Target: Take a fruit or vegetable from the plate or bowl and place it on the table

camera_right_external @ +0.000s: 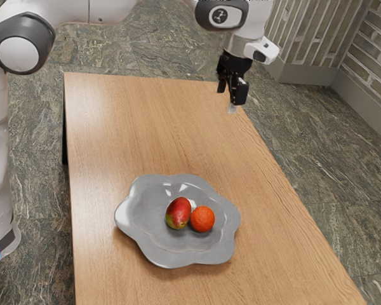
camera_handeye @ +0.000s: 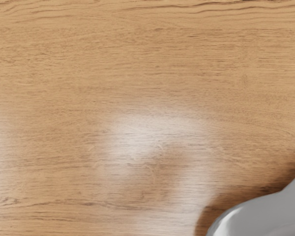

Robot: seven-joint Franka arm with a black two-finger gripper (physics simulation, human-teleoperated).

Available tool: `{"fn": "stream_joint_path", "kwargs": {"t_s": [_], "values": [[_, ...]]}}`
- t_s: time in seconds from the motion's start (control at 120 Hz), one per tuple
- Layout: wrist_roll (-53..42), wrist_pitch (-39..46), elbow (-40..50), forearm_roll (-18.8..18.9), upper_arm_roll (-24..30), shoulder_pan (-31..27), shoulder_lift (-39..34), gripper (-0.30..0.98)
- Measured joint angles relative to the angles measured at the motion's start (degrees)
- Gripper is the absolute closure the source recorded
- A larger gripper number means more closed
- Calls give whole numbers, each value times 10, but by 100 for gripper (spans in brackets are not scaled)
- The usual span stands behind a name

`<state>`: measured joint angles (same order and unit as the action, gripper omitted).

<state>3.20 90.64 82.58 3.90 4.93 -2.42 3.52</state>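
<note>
Reach first: my gripper, spread open and empty, hangs near a table corner; next, cross the plate rim toward the orange.

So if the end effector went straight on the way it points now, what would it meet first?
Probably bare table: the end effector points down, with the plate off to one side. How far down is unclear.
</note>
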Motion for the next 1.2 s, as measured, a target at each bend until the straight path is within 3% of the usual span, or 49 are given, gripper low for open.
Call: {"fn": "stream_joint_path", "kwargs": {"t_s": [0.325,0.483,0.725,0.917,1.075,1.2], "values": [[28,5,-1,-1,-15,7,1,0],[7,12,-9,-62,-63,-1,24,0],[-181,16,-10,-82,1,6,89,0],[-347,9,-10,-60,22,6,103,0],[-491,4,-2,-42,47,6,100,0],[-580,5,78,-40,68,7,43,0]]}}
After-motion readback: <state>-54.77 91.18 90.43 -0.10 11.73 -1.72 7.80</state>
